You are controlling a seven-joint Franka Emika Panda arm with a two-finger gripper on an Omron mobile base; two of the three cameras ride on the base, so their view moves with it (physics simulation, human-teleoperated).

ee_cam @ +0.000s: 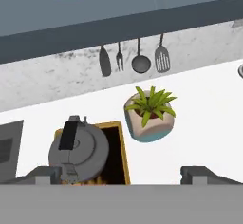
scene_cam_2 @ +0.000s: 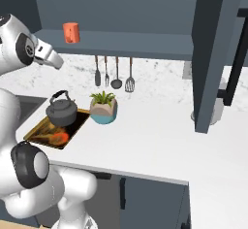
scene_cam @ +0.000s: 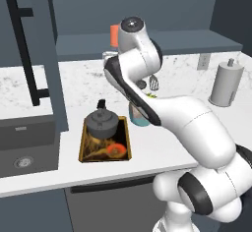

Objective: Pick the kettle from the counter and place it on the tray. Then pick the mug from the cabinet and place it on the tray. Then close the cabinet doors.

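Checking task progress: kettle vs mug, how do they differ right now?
The kettle is dark grey, squat and round; the mug is orange-red, cylindrical and smaller. The kettle sits in the tray on the counter; the mug stands on the cabinet shelf above. Both are upright, and neither is held.

You are looking at a kitchen: white worktop (scene_cam_2: 160, 140), sink (scene_cam: 24, 152), hanging utensils (scene_cam_2: 115, 73), slate-blue wall cabinet (scene_cam_2: 145, 43).

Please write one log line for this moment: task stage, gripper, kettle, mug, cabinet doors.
stage: kettle placed, mug next | gripper: open, empty, above tray | kettle: on tray | mug: on cabinet shelf | cabinet doors: open
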